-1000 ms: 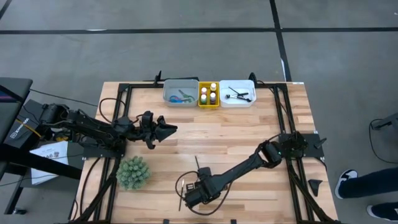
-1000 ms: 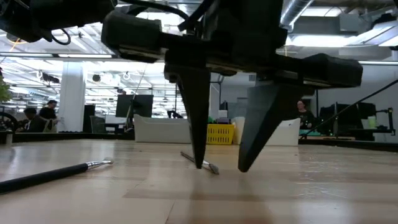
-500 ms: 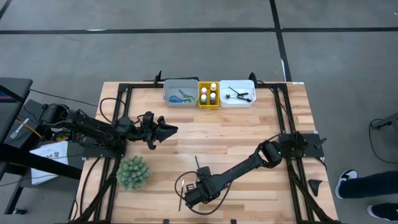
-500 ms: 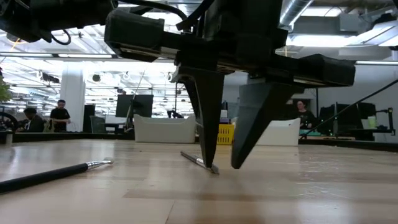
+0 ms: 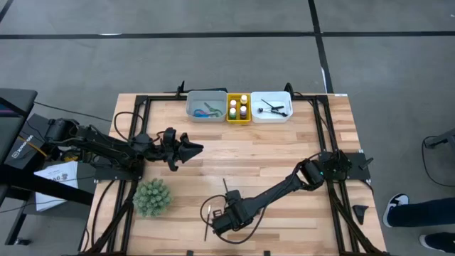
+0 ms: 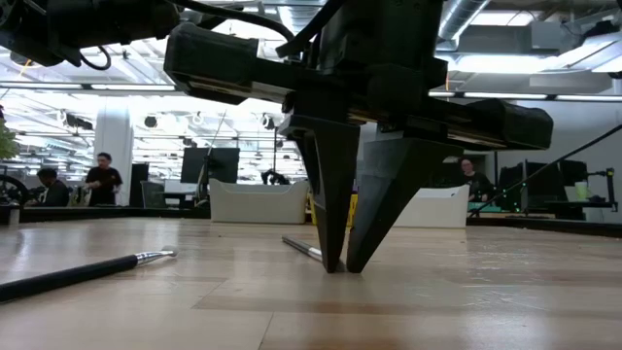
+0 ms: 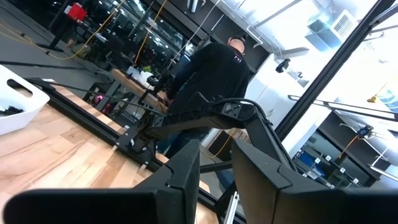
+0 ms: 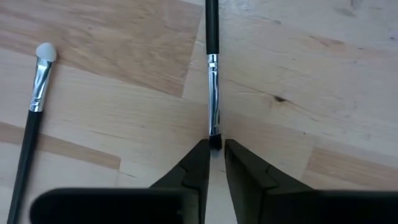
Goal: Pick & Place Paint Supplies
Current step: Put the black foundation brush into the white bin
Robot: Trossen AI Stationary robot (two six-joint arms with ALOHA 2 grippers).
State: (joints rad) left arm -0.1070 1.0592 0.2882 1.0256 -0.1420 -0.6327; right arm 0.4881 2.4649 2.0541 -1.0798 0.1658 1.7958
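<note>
- High view: right gripper down near front edge of slatted wooden table; left gripper idle above left-centre, empty.
- Low view: fingers nearly together at tip of thin dark-handled brush with silver ferrule; second brush apart.
- Right wrist view: bristle end between closing fingers; grasp step, pinch unconfirmed. Next, presumably: firm grip, lift, carry to rear trays.
- Left wrist view: fingers narrowly parted.

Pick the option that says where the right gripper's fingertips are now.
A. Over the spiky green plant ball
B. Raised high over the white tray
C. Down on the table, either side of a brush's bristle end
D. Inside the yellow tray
C: in the right wrist view the right gripper has its fingertips on the wooden table, flanking the bristle tip of the brush.
</note>
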